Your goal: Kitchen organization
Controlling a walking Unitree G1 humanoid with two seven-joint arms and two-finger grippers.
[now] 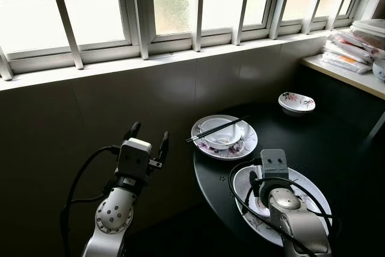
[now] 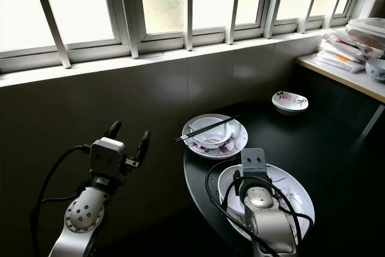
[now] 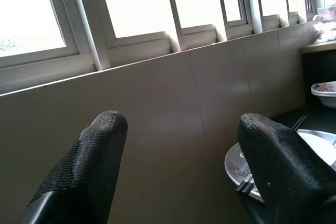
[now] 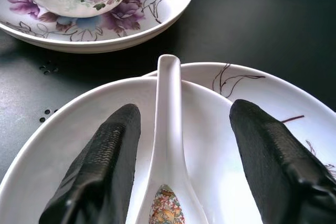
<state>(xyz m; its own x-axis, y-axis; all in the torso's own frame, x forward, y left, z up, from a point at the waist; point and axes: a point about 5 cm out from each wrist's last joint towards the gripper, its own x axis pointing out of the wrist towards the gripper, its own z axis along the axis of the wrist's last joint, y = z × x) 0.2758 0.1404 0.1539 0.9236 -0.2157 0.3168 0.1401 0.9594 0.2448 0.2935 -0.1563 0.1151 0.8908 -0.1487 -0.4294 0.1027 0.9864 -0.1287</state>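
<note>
The left claw (image 1: 148, 139) is raised on its silver arm, fingers spread and pointing up — the right claw (image 4: 181, 145) reaches forward and down, fingers parted wide.

A white spoon (image 4: 168, 145) lies in a bowl (image 4: 73, 129) on an oval plate (image 1: 313, 194), just beside the flowered plate (image 1: 240, 145) carrying a bowl (image 1: 219, 133) and chopsticks (image 1: 213, 129).

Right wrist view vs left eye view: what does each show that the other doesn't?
Right wrist: a white spoon lying between the open right tool's fingers, on the near plate.

Left eye: the raised left tool, open, the windows, a small bowl, chopsticks.

Both: the flowered plate and its bowl.
</note>
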